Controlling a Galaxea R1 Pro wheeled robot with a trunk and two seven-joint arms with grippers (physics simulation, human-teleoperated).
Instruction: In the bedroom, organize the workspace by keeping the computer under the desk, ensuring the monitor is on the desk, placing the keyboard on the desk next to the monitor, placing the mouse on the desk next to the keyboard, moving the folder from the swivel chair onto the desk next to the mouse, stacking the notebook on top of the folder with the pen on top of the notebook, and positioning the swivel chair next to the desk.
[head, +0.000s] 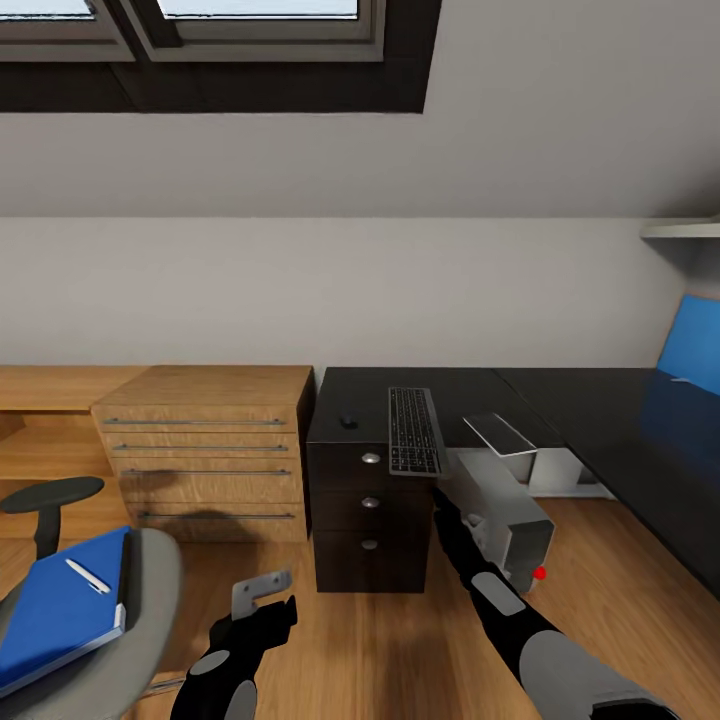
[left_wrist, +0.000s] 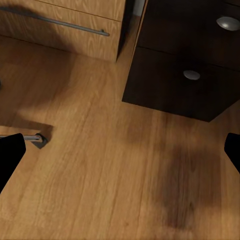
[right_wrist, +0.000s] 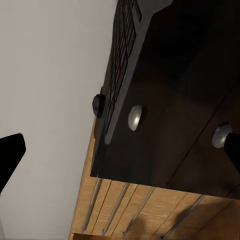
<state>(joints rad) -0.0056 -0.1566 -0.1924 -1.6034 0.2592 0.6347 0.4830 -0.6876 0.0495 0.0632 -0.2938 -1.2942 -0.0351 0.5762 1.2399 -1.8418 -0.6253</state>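
Blue folder (head: 55, 610), white pen (head: 88, 576), glossy black desk (head: 480, 395), dark grey keyboard (head: 414, 431).

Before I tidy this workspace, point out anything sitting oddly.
The thin dark-keyed keyboard juts past the glossy black desk edge above the drawers. The grey-silver computer tower leans tilted on the floor. The flat blue folder with white pen lies on the grey chair seat.

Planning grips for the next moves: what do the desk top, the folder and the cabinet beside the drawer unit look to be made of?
The desk top looks like glossy black laminate or lacquer; it reflects the blue panel. The folder looks like smooth blue plastic or coated card with a pale edge, matte. The cabinet looks like light wood or veneer, with visible grain and thin metal handles. Being renders, none of this is certain.
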